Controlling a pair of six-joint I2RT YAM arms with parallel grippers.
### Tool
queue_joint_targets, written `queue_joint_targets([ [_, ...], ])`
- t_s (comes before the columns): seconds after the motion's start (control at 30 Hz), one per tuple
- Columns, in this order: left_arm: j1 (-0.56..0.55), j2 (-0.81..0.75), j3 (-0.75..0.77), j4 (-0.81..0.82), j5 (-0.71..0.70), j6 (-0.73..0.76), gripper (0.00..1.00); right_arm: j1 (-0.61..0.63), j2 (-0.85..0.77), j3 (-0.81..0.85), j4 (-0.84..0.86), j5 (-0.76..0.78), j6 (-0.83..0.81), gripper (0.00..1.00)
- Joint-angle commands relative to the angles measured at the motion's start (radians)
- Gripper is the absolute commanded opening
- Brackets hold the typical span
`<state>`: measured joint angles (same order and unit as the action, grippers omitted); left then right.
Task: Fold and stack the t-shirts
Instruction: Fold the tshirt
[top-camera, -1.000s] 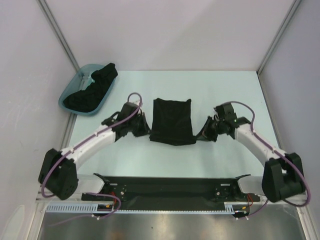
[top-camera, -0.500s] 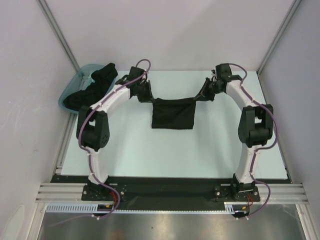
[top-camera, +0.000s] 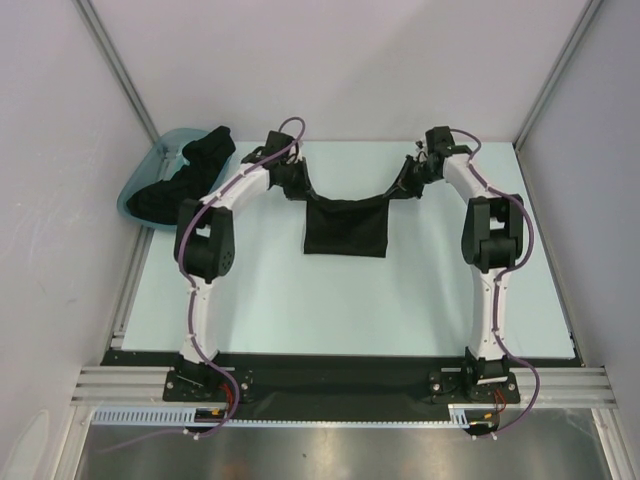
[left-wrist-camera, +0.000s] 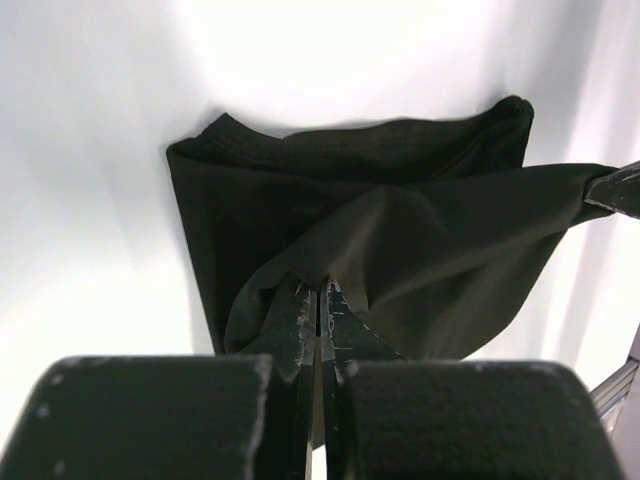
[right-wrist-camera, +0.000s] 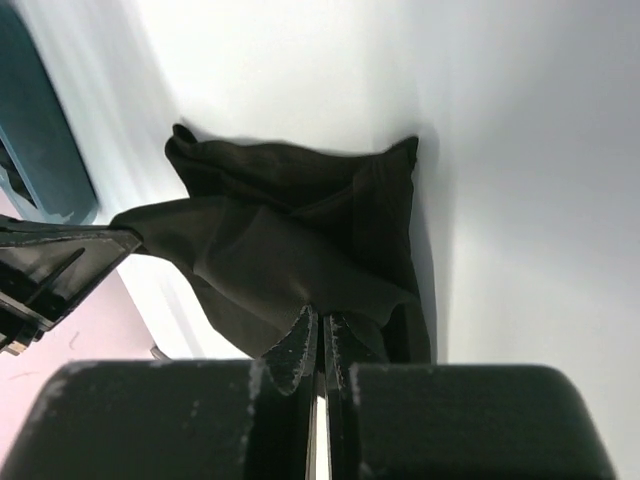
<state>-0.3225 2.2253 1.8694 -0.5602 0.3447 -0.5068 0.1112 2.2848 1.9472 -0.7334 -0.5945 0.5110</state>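
— At the far middle of the worktop (top-camera: 300, 310), what is there?
— A black t-shirt (top-camera: 346, 230), folded to a rough rectangle. Its near part rests on the surface, and its far edge is lifted and sags between two hands.
— How are the hands set?
— The left hand (top-camera: 293, 186) is clamped tight on the cloth at the far left corner. The right hand (top-camera: 407, 184) pinches the far right corner the same way. Both arms reach out from the near edge.
— Anything else?
— At the far left edge sits a teal tub (top-camera: 135, 205), with more black t-shirts (top-camera: 185, 178) heaped in it, one spilling over its far rim.
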Motion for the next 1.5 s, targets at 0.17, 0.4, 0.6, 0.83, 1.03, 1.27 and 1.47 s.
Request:
queue_joint_targets([
  [0.17,0.039,0.040,0.063,0.086,0.016,-0.061,0.01,-0.018,0.102,0.165,-0.008,-0.036,-0.014,0.11],
  [0.4,0.071,0.129,0.164,0.100,-0.048,-0.091,0.25,-0.053,0.218,0.301,0.005,-0.031,-0.012,0.40],
  [0.6,0.085,0.064,0.267,0.016,-0.197,-0.015,0.56,-0.103,0.288,0.618,-0.165,0.028,-0.046,0.53],
  [0.83,0.050,-0.174,-0.102,0.258,0.066,-0.027,0.43,-0.052,0.007,0.230,-0.036,-0.003,-0.083,0.53],
  [1.03,-0.010,-0.162,-0.292,0.561,0.235,-0.179,0.38,0.047,0.036,0.180,0.052,-0.068,-0.063,0.28],
  [1.27,0.005,0.025,-0.222,0.738,0.248,-0.315,0.32,0.047,0.140,0.122,0.294,-0.151,0.064,0.11],
  [1.47,0.056,0.118,-0.243,0.816,0.214,-0.387,0.30,-0.001,0.205,0.067,0.419,-0.160,0.086,0.07],
])
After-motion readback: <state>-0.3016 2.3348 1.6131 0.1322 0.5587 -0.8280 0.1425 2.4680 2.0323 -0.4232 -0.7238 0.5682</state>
